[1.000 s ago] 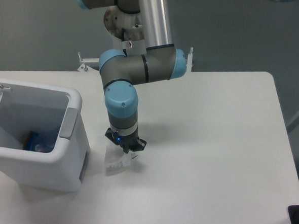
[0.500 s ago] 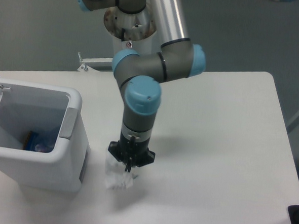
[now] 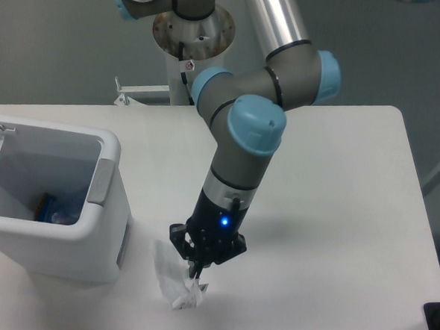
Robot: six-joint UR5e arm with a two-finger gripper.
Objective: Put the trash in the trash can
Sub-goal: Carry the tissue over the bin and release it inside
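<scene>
1. At the near edge of the tabletop (image 3: 331,187), the fingers (image 3: 196,272) are pinched narrow on the top of the crumpled white wrapper (image 3: 174,277), which hangs below them with its lower end clear of the surface; by how much I cannot tell.
2. Gripping it by the top seems meant to let the flimsy piece dangle free for carrying.
3. The gripper (image 3: 201,267) points steeply down, the arm leaning in from behind.
4. The trash can (image 3: 66,238) stands just beside, to the left, lid swung open; something blue, probably the bottle (image 3: 55,209), lies inside.
5. Its near wall rises between wrapper and opening, so I judge height is needed to clear it.
</scene>
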